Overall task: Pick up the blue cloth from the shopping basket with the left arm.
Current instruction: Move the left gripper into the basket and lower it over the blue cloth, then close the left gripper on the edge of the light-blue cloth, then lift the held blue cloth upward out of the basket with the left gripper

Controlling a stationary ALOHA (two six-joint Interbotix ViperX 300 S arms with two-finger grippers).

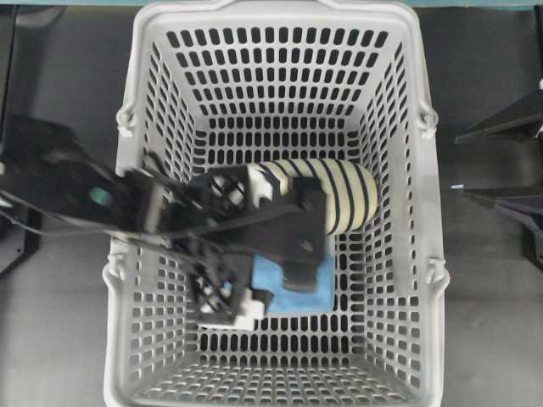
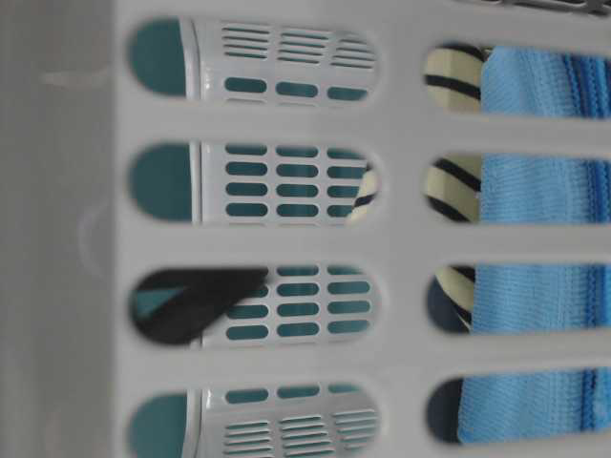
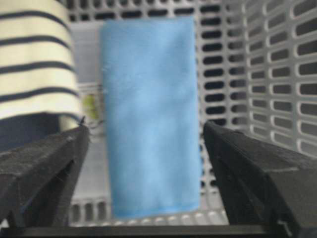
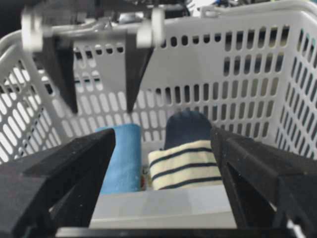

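In the overhead view we see the large light-grey slotted plastic shopping basket (image 1: pixel 407 254) filling the middle of the frame. The black left arm (image 1: pixel 76 191) reaches in from the left edge, and its left gripper (image 1: pixel 280 246) hangs over the basket floor, hiding most of the light sky-blue folded cloth (image 1: pixel 270 284), which peeks out just below centre. A cream-and-navy striped fabric roll (image 1: pixel 344 193) lies just above the cloth. At the right edge, outside the basket, the pointed black fingers of the right gripper (image 1: pixel 501 165) stand well apart.

The table-level view gives us what the overhead cannot: through the wall slots, the blue cloth (image 2: pixel 535 286) fills the right-hand openings with the striped fabric (image 2: pixel 449 191) just left of it, and a dark fingertip (image 2: pixel 191 305) shows in a lower left slot.

From the left wrist we look straight down between two spread black fingers (image 3: pixel 39 168); the blue cloth (image 3: pixel 148 114) lies flat between them, ungripped, the striped roll (image 3: pixel 34 54) at upper left.

From the right wrist we see, over the basket rim, the left gripper (image 4: pixel 101 106) at upper left, jaws parted and empty, just above the cloth (image 4: pixel 121 156). The right gripper's own fingers (image 4: pixel 59 183) frame the bottom, wide apart, holding nothing.
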